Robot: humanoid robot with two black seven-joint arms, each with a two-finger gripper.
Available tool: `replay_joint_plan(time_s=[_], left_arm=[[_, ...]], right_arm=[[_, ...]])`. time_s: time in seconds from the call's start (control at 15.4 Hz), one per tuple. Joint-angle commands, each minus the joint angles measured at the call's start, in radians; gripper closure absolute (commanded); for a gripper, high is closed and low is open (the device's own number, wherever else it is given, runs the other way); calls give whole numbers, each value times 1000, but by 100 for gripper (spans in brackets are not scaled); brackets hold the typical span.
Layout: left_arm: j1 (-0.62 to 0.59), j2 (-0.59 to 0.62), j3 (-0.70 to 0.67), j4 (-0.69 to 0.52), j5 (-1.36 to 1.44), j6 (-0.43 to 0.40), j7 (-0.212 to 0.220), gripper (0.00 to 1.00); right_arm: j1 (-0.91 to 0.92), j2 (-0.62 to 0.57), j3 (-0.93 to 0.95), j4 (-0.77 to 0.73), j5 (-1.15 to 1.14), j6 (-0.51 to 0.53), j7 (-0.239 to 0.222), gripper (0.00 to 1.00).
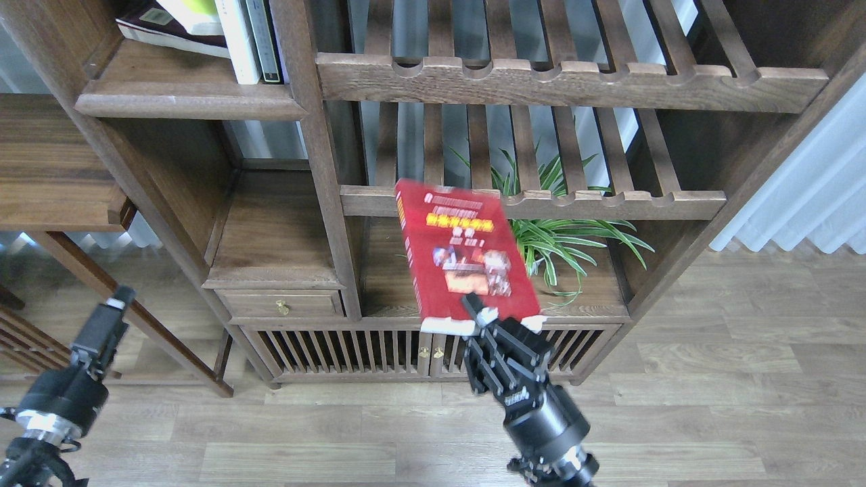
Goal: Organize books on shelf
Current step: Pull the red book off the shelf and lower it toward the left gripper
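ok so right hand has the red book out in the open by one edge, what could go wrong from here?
1. The right hand pinches the red book only at its near edge, so most of the cover hangs unsupported; it could sag or slip out.
2. The book looks motion-blurred; a fast swing may strain that thin grip.
3. The target shelf sits up left, past a vertical post; the book could clip it on the way.
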Motion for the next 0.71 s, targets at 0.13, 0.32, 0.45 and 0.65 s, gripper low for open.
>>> replay_joint_plan(time_s=[0.13, 0.32, 0.45, 0.65], left_arm=[[-9, 8, 81, -26, -83, 0, 0, 0], [-10, 3, 117, -51, -83, 0, 0, 0], [-10, -1, 144, -81, -83, 0, 0, 0], [-10, -10, 184, -111, -83, 0, -2, 0]], right_arm=[[46, 5, -34, -98, -60, 0, -28, 96], [57, 13, -36, -131, -91, 0, -30, 96], [62, 13, -47, -145, -106, 0, -37, 95], [66, 13, -65, -178, -136, 0, -57, 95]])
